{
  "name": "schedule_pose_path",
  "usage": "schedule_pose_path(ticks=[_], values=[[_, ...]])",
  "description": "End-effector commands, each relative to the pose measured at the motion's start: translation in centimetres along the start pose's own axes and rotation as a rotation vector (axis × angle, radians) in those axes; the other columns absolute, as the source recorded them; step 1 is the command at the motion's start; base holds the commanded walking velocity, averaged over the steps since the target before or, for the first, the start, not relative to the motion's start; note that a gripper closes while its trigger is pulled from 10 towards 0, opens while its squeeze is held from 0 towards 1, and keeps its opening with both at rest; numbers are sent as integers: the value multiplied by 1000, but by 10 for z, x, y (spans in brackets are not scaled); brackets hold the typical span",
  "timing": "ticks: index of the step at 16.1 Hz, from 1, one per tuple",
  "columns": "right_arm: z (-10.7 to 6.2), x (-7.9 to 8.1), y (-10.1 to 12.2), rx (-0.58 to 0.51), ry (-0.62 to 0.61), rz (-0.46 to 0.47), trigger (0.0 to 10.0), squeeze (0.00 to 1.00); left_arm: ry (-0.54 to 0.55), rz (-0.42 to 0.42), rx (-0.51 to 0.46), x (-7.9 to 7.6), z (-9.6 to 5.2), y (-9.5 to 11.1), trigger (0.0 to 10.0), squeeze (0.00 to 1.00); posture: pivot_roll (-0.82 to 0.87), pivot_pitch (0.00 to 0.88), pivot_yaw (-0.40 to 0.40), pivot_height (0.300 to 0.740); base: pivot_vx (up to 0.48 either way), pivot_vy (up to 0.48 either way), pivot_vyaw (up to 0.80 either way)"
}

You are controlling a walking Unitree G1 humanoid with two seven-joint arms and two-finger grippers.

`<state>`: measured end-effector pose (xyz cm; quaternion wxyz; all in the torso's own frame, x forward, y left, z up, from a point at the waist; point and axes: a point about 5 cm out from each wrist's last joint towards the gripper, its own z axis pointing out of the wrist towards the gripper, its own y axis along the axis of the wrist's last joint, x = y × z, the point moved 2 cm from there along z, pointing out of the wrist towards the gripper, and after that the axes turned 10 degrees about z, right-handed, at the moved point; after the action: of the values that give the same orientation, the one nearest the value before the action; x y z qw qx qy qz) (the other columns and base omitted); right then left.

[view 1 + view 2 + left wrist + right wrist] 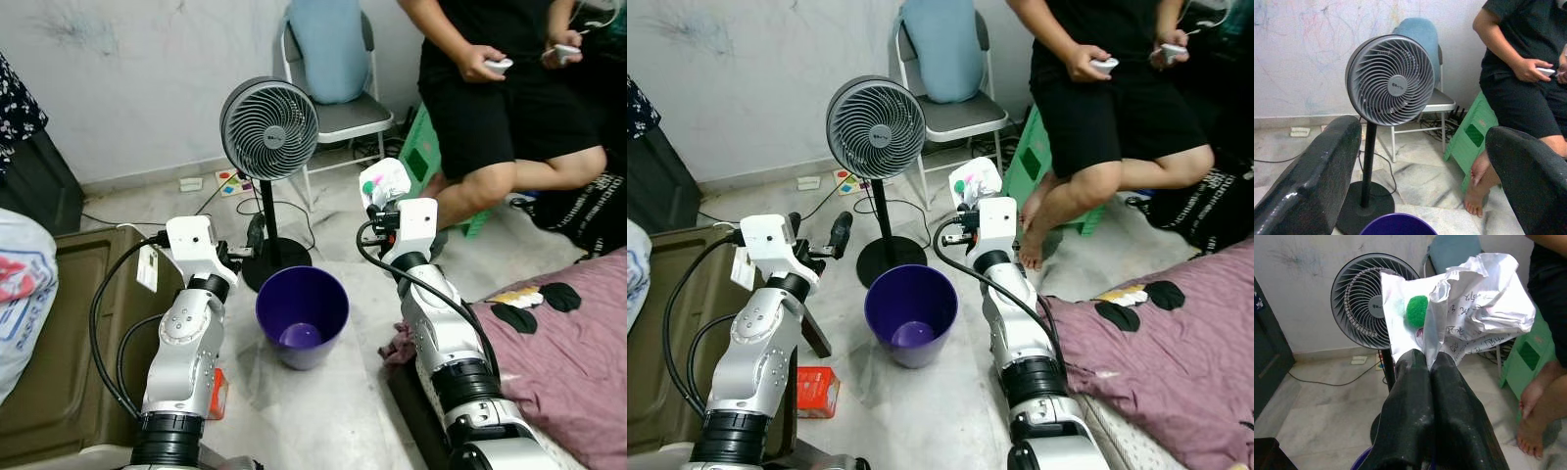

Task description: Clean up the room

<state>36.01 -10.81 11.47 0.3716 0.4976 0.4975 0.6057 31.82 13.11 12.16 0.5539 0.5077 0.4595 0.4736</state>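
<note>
A purple bin (302, 315) stands on the floor between my two arms, with nothing in it. My right gripper (380, 203) is raised to the right of and beyond the bin, shut on a crumpled white paper (384, 181) with green marks. In the right wrist view the paper (1459, 308) sticks out from the closed fingers (1415, 396). My left gripper (257, 232) is held up left of the bin, open and empty. In the left wrist view its fingers (1308, 181) frame the bin's rim (1396, 225).
A grey pedestal fan (268, 129) stands just behind the bin. A folding chair (338, 108) is behind it. A seated person (509, 108) holding controllers and a green stool (423, 157) are at the right. A bed (568, 362) lies lower right, a brown cabinet (59, 352) left, and a small orange box (815, 390) on the floor.
</note>
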Motion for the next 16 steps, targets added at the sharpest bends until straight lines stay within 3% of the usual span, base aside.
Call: schedule_pose_path(ticks=[1, 11, 16], values=[[2, 1, 1, 2, -2, 1, 10000, 0, -6, 0, -15, 0, 2, 4, 10000, 0, -46, 0, 18, 740, 368, 0, 0], [3, 0, 1, 2, -5, 0, 10000, 0, -12, -7, -17, -1, 1, 4, 10000, 0, -49, 0, 19, 740, 409, 0, 0], [2, 1, 2, -5, -1, 4, 10000, 0, -3, 2, -10, 0, 1, 3, 10000, 0, -43, 0, 17, 740, 236, 0, 0]])
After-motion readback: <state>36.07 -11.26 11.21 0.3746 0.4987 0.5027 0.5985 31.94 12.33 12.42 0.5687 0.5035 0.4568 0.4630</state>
